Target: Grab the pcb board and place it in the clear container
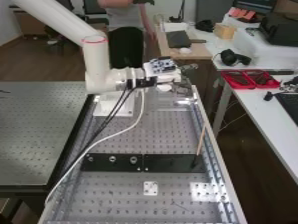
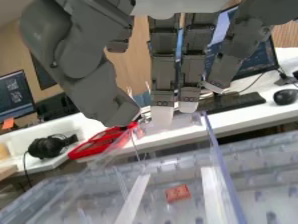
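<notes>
From my screen, high view: a white block (image 1: 120, 109) sits left of the clear container (image 2: 220, 160). Next across, I have the hand (image 1: 171, 77) at the container, fingers straight, thumb spread wide from them. In the wrist view the small red pcb board (image 2: 177, 193) appears inside the container. Well right of the container, red trays (image 1: 249, 79) on the side bench.

Container (image 1: 174, 103) on bench (image 1: 110, 200), far end, right of block (image 1: 106, 107). Plates (image 1: 174, 162) across bench, before both. Table (image 1: 266, 110) right of bench, trays (image 1: 239, 80) on it, headphones (image 1: 235, 58) behind trays.
</notes>
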Robot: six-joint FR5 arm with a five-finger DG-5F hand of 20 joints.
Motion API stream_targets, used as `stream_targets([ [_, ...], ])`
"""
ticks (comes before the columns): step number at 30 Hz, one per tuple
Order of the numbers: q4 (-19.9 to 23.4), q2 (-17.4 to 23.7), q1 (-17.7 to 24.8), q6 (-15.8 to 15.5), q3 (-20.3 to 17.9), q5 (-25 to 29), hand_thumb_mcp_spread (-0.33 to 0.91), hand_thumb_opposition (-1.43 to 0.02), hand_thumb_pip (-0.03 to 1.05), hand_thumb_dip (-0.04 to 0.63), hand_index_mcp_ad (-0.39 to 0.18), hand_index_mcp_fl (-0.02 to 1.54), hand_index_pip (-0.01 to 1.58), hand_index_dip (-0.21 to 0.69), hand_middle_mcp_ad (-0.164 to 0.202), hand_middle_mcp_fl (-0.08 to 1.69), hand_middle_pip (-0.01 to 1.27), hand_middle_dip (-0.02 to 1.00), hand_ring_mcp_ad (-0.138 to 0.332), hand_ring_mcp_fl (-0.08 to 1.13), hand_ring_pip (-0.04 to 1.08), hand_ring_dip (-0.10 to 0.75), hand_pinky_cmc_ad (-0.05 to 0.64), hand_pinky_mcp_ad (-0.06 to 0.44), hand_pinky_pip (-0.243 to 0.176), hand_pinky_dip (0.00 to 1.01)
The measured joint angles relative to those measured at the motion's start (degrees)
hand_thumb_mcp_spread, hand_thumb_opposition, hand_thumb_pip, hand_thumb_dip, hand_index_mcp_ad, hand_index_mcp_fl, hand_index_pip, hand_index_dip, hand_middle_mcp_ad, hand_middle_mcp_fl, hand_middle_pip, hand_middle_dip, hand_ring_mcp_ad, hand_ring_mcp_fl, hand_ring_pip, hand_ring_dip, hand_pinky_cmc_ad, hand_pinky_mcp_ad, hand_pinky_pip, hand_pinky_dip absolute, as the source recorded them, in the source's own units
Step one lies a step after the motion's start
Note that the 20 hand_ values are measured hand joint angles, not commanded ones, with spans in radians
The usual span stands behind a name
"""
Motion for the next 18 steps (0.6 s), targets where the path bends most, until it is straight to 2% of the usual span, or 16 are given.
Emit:
stream_targets([
  [2, 0.8, 2.5, -0.3, -0.4, -1.2, 0.2, 0.38, -0.86, 0.85, 0.382, -0.173, 0.07, 0.09, -0.188, 0.091, 0.32, 0.82, 0.70, 0.087, 0.22, 0.56, 0.475, 0.417, 0.230, -0.028, 0.62],
  [5, 1.3, 5.9, -0.9, -1.1, -2.5, 0.4, 0.34, -0.85, 0.73, 0.367, -0.155, 0.19, 0.09, -0.183, 0.091, 0.37, 0.61, 0.67, 0.086, 0.22, 0.45, 0.463, 0.415, 0.243, -0.026, 0.63],
  [6, 1.3, 6.5, -1.0, -1.3, -2.8, 0.4, 0.33, -0.85, 0.73, 0.365, -0.154, 0.22, 0.09, -0.178, 0.091, 0.37, 0.58, 0.67, 0.084, 0.24, 0.44, 0.463, 0.414, 0.265, -0.026, 0.63],
  [7, 1.5, 7.9, -1.3, -1.7, -3.3, 0.5, 0.33, -0.84, 0.72, 0.349, -0.150, 0.24, 0.10, -0.164, 0.091, 0.38, 0.53, 0.66, 0.101, 0.23, 0.42, 0.466, 0.417, 0.262, -0.026, 0.63],
  [8, 1.4, 9.4, -1.7, -2.1, -3.9, 0.7, 0.32, -0.83, 0.65, 0.319, -0.143, 0.31, 0.10, -0.143, 0.089, 0.39, 0.46, 0.66, 0.099, 0.25, 0.35, 0.463, 0.417, 0.278, -0.026, 0.65],
  [11, 0.8, 12.2, -2.6, -3.0, -4.6, 0.9, 0.29, -0.83, 0.56, 0.271, -0.143, 0.41, 0.10, -0.093, 0.089, 0.44, 0.31, 0.65, 0.124, 0.24, 0.24, 0.463, 0.417, 0.312, -0.026, 0.66],
  [13, -0.7, 15.0, -3.5, -4.1, -5.1, 1.4, 0.27, -0.83, 0.50, 0.253, -0.138, 0.45, 0.10, -0.059, 0.089, 0.44, 0.26, 0.65, 0.136, 0.25, 0.20, 0.452, 0.417, 0.328, -0.026, 0.66],
  [14, -1.5, 16.3, -4.0, -4.7, -5.3, 1.7, 0.27, -0.83, 0.49, 0.239, -0.138, 0.46, 0.10, -0.045, 0.091, 0.43, 0.24, 0.62, 0.145, 0.23, 0.18, 0.422, 0.412, 0.346, -0.026, 0.66],
  [18, -5.7, 19.6, -5.3, -6.8, -5.5, 3.4, 0.26, -0.83, 0.41, 0.187, -0.129, 0.51, 0.09, 0.030, 0.089, 0.40, 0.19, 0.54, 0.154, 0.17, 0.16, 0.340, 0.450, 0.361, -0.026, 0.65],
])
